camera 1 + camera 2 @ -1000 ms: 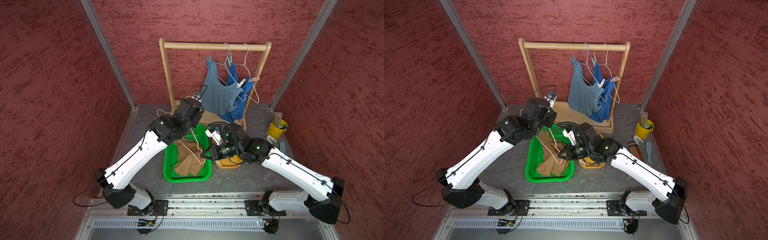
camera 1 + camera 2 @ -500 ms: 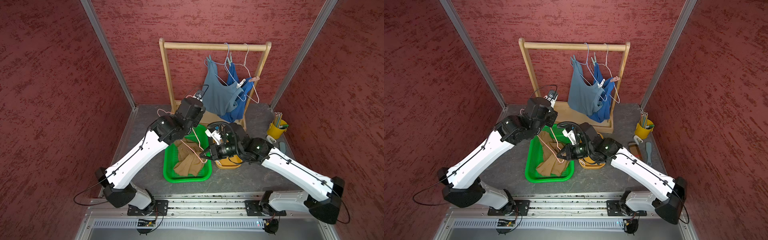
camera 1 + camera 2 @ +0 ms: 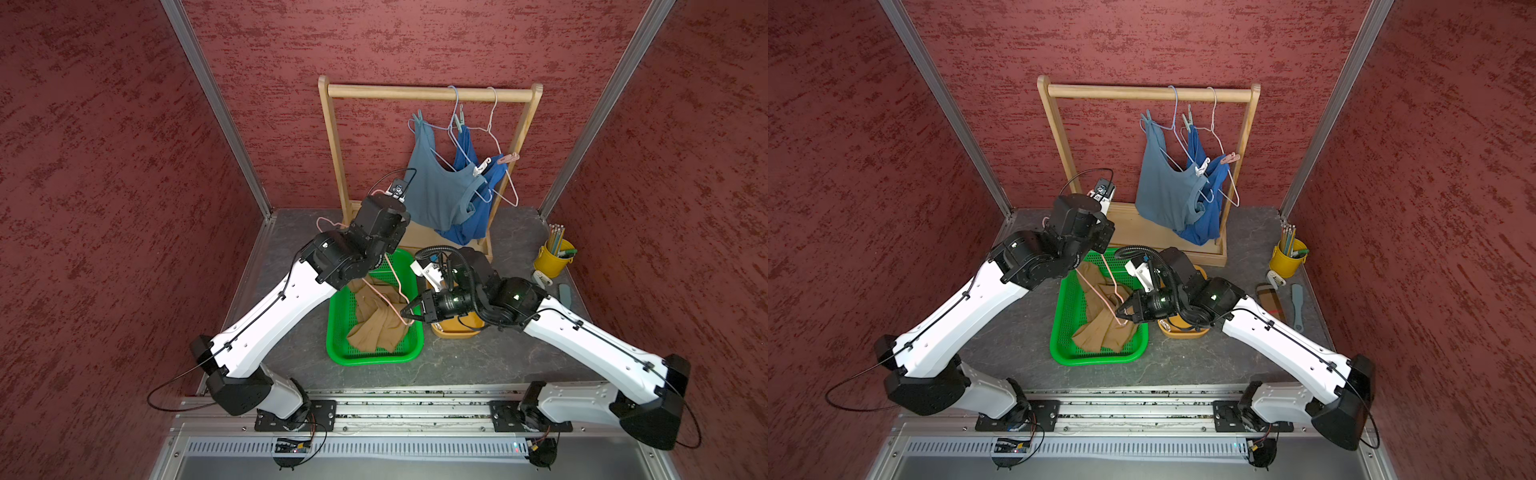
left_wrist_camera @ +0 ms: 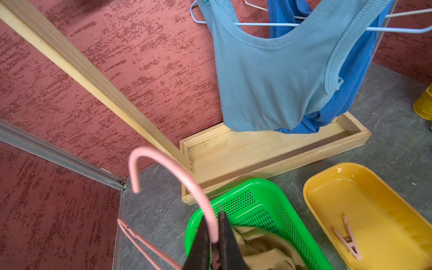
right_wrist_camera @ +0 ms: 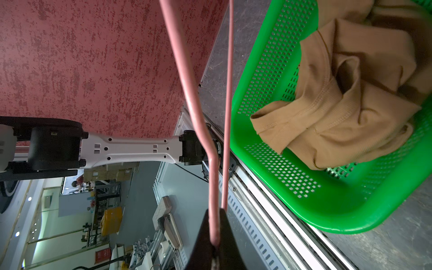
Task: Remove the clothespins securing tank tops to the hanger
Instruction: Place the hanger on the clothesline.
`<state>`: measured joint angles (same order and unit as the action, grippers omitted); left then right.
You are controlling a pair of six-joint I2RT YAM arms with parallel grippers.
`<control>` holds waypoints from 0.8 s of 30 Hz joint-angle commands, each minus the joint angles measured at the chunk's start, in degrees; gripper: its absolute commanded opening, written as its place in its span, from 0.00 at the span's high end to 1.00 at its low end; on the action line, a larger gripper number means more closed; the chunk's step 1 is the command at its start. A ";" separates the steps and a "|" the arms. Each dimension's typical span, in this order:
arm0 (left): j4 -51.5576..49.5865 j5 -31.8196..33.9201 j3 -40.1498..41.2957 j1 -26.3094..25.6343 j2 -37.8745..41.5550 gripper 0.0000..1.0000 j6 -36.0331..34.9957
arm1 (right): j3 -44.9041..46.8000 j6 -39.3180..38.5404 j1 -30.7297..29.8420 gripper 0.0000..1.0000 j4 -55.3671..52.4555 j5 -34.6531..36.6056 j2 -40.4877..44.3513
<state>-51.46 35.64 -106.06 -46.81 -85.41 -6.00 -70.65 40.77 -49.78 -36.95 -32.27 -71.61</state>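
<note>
one pink clothespin [image 4: 347,237] is lying in the yellow tray [image 4: 374,205], and four more are still clipped up on the wooden rack [image 3: 428,92]: two teal pegs [image 3: 418,117], a white peg [image 3: 481,166] and a pink peg [image 3: 509,158], pinning the grey-blue top [image 3: 436,191] and the royal blue top [image 3: 473,226]. the tan top [image 3: 376,324] is already loose in the green basket [image 3: 374,358]. its bare pink hanger [image 5: 185,77] hangs over the basket between both arms. the right tool [image 5: 215,217] is clamped on one end. the left tool [image 4: 213,219] has its jaws either side of the neck under the hook, but we can't tell if it's gripping or letting go. versus a second ago, nothing has really shifted in the top views, hanger's in the same spot. our guess: it's a handover, and the right tool hangs this hanger on the rack next.
</note>
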 commanded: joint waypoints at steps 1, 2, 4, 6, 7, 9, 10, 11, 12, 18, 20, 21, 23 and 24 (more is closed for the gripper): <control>-9.35 -1.48 -8.31 0.92 -1.14 0.23 8.67 | -5.27 -0.56 -0.12 1.00 -3.76 3.53 -1.12; -12.90 -2.21 -11.35 1.00 -1.90 0.13 11.41 | -7.55 -1.28 0.01 1.00 -5.77 4.82 -2.27; -18.91 -4.87 -17.42 1.26 -2.61 0.00 17.50 | -12.49 -2.83 0.44 1.00 -9.53 7.06 -5.09; -23.01 -8.00 -22.42 1.12 -2.32 0.00 23.41 | -17.79 -4.18 1.52 1.00 -12.42 9.04 -8.22; -24.36 -9.15 -23.91 1.17 -2.00 0.00 25.50 | -19.76 -4.69 2.13 1.00 -13.38 9.61 -9.42; -26.80 -11.09 -25.78 1.23 -0.39 0.01 30.02 | -23.80 -5.42 4.25 1.00 -14.53 10.09 -12.10; -27.63 -11.23 -26.01 1.26 0.42 0.00 31.49 | -25.36 -5.64 5.35 1.00 -14.63 10.04 -13.70; -28.49 -10.89 -25.72 1.21 1.78 0.01 33.20 | -27.45 -5.83 6.78 1.00 -15.00 9.98 -14.84; -28.86 -10.28 -24.93 1.28 3.32 0.01 34.61 | -29.46 -5.98 8.27 1.00 -15.39 10.17 -15.94; -27.72 -9.36 -13.47 5.20 14.62 0.00 39.88 | -44.03 -8.08 15.53 1.00 -18.64 8.80 -22.51; -27.44 -11.41 -8.71 7.92 18.05 0.00 41.23 | -52.98 -9.35 16.74 1.00 -22.09 8.34 -27.09; -27.31 -11.90 -6.52 8.61 19.36 0.00 41.87 | -57.41 -10.01 17.09 1.00 -23.98 8.45 -29.56; -26.85 -13.23 -2.11 9.94 22.04 0.00 43.32 | -67.87 -11.25 18.05 1.00 -27.68 8.06 -35.28; -26.85 -13.74 -0.58 10.29 22.79 0.00 44.05 | -71.53 -11.41 18.64 1.00 -28.52 7.61 -37.59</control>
<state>-77.69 24.62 -110.17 -37.65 -63.53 34.37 -134.04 32.34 -31.94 -60.66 -23.99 -105.06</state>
